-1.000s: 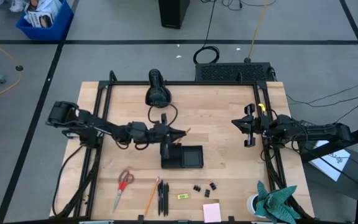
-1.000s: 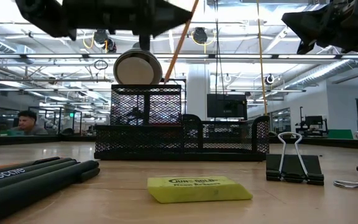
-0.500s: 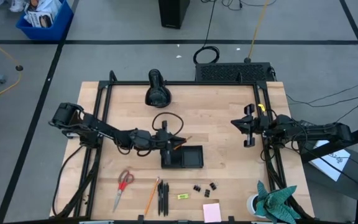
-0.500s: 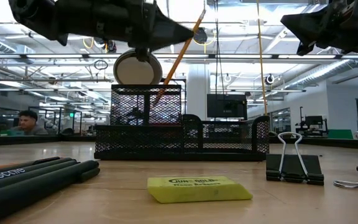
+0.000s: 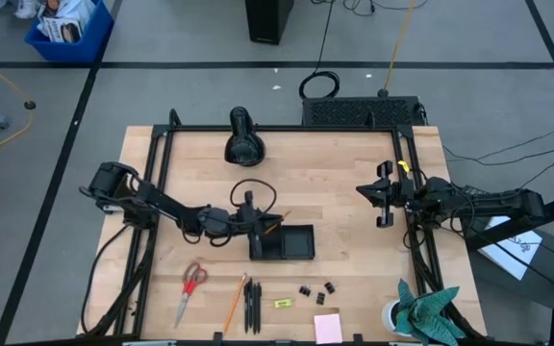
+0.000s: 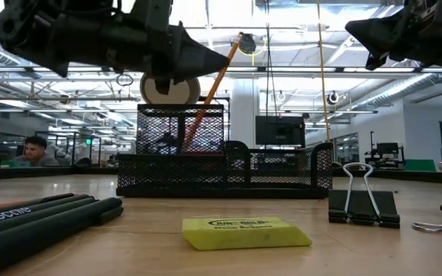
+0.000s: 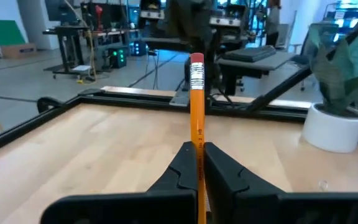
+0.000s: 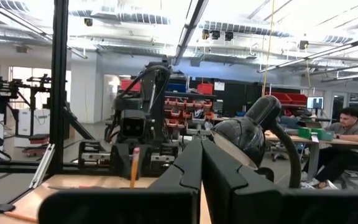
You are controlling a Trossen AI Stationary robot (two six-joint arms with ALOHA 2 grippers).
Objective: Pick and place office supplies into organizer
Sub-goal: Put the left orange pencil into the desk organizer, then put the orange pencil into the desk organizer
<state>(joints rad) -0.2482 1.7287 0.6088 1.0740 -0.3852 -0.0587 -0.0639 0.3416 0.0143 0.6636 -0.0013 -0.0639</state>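
**A:** Checking the left gripper (image 5: 254,223): jaws pinched tight on the orange wooden pencil with the pink eraser (image 7: 197,99), gripped high on the shaft. It sits right at the tall end of the black wire-mesh desk organizer (image 5: 282,241).

**B:** Why is the pencil tilted?

**A:** Low view shows the tip already inside the organizer's tall mesh cup (image 6: 180,129), with the eraser end leaning out above the rim. My read: the slant comes from the arm reaching in low across the table, so the shaft goes in at the wrist's angle. A release here should let it rest against the cup wall.

**B:** Right side?

**A:** Right gripper (image 5: 384,194) waits well right of the organizer, near the table's edge frame, off the surface. Fingers look pressed together in its wrist view, nothing between them.

**B:** What's left?

**A:** All of it lies in a row on the near side of the organizer: red-handled scissors (image 5: 191,286), a second orange pencil (image 5: 235,303), black pens (image 5: 252,305), small yellow eraser block (image 5: 282,303), black binder clips (image 5: 316,288), pink sticky-note pad (image 5: 328,328). None is touching the organizer. Task is early, I'd say.

**B:** Risk?

**A:** Pencil could tip out if let go while too much of it is above the rim.
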